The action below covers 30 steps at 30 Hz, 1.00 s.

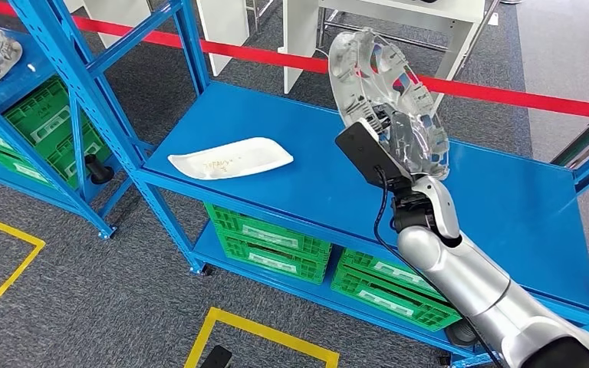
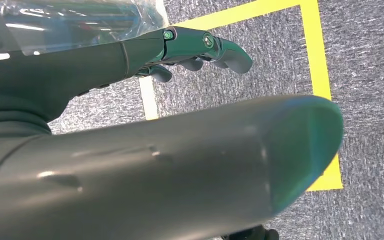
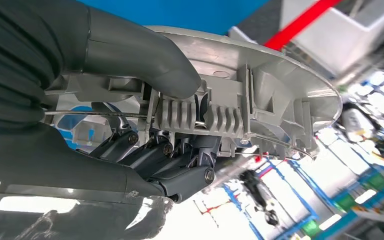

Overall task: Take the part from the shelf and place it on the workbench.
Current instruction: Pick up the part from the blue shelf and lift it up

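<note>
Gripping part (image 1: 387, 92) above blue workbench (image 1: 506, 207), grey carpet (image 1: 84, 299)

A factory or warehouse floor with parts storage.

Blue steel shelving (image 1: 84, 84) fills the left of the frame, and a blue surface (image 1: 291, 123) runs across the middle, with green plastic crates (image 1: 272, 239) stacked underneath and more on the shelves at the left edge. Yellow floor tape (image 1: 230, 322) marks bays on the grey carpet along the bottom, and a red barrier strip (image 1: 276, 57) crosses the top.
</note>
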Tool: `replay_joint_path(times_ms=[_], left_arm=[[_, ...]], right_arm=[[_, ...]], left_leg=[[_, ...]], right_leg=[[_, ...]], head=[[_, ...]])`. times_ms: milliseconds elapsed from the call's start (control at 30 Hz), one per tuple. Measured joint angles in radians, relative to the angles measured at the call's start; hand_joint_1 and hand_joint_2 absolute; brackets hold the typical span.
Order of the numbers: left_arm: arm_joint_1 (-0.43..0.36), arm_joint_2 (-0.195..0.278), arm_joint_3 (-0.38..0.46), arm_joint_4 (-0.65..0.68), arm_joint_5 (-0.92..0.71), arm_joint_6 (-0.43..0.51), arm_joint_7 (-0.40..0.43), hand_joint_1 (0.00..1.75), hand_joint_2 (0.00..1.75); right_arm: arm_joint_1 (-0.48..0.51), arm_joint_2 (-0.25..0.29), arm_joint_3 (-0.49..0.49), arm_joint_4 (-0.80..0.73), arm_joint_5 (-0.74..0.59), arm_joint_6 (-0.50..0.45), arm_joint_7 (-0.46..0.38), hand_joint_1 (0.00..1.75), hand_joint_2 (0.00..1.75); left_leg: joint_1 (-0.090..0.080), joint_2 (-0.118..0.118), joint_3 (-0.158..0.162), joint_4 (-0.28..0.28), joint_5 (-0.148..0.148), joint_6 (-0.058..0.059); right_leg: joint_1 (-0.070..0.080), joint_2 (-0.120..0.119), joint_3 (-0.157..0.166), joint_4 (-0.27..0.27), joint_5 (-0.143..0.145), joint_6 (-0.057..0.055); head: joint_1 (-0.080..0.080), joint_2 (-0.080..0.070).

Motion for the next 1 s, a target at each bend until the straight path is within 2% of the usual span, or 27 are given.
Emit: replay_joint_path(times_ms=[267,667,1000], left_arm=[[-0.004,0.001,0.0,0.0,-0.018,-0.004,0.001,0.0,0.0],[-0.008,0.002,-0.001,0.0,-0.043,-0.012,0.009,0.0,0.0],[-0.011,0.002,-0.002,0.0,-0.055,-0.02,0.002,0.0,0.0]], right_arm=[[-0.01,0.012,0.0,-0.079,-0.024,-0.042,-0.057,1.75,1.75],[-0.05,0.049,0.011,-0.198,-0.109,-0.04,-0.173,1.75,1.75],[-0.058,0.1,0.045,-0.283,-0.362,0.031,-0.348,1.75,1.75]], left_leg=[[0.0,0.0,0.0,0.0,0.0,0.0],[0.0,0.0,0.0,-0.001,0.0,0.0],[0.0,0.0,0.0,-0.001,0.0,-0.001]], right_leg=[[0.0,0.0,0.0,0.0,0.0,0.0],[0.0,0.0,0.0,0.0,-0.001,-0.001],[0.0,0.0,0.0,0.0,-0.001,-0.001]], head=[[0.0,0.0],[0.0,0.0],[0.0,0.0]])
